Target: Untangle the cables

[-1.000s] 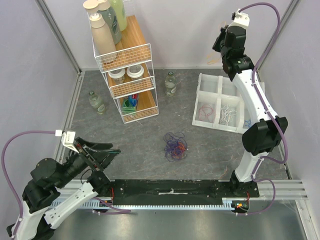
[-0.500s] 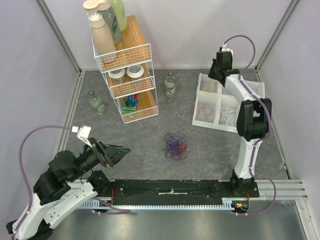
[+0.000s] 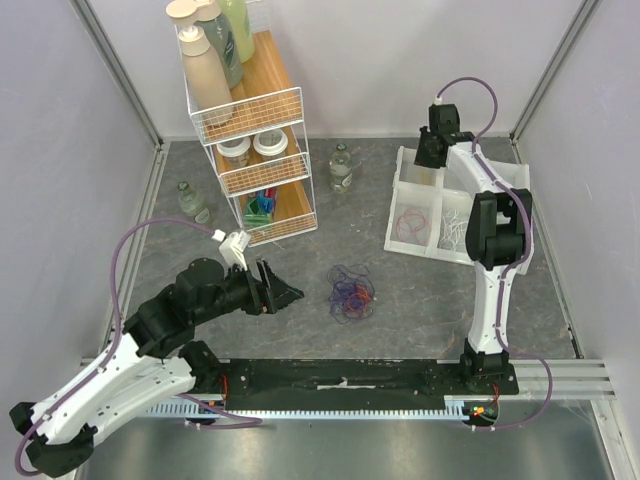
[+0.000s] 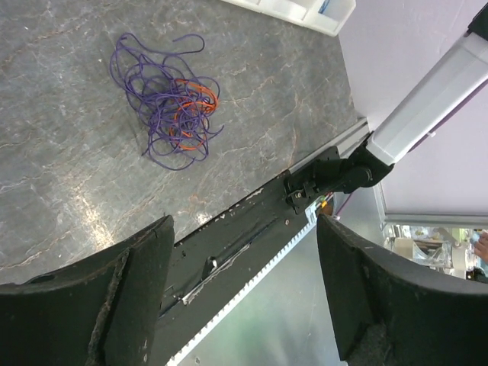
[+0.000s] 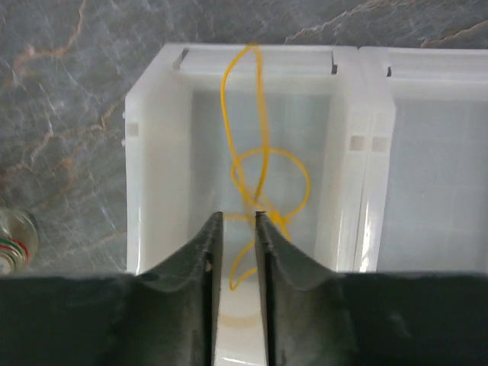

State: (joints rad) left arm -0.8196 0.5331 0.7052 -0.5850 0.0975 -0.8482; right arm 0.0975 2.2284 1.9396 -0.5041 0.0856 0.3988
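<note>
Two claws: the left claw [image 3: 285, 293] gapes wide and holds nothing, hovering well above the counter [image 3: 420, 300] just left of the tangle [image 3: 350, 292]. The right claw [image 5: 238, 217] hangs over a far compartment of the tray [image 3: 392, 235], its jaws parted by a narrow slot wider than the cord below, so nothing looks pinched.
Cables: the tangle, purple and orange-red strands knotted together, lies mid-counter, apart from both claws. One yellow cord [image 5: 263, 164] lies looped in the compartment under the right claw. A red cord [image 3: 410, 222] and a white cord [image 3: 455, 228] sit in nearer compartments.
Step in hand: judging by this, the yellow cord is being dropped off as sorted, while the left claw lines up on the tangle.
Next move: the left claw should close on a single outer loop and draw it out slowly. The right claw should lift without snagging the yellow loop.
</note>
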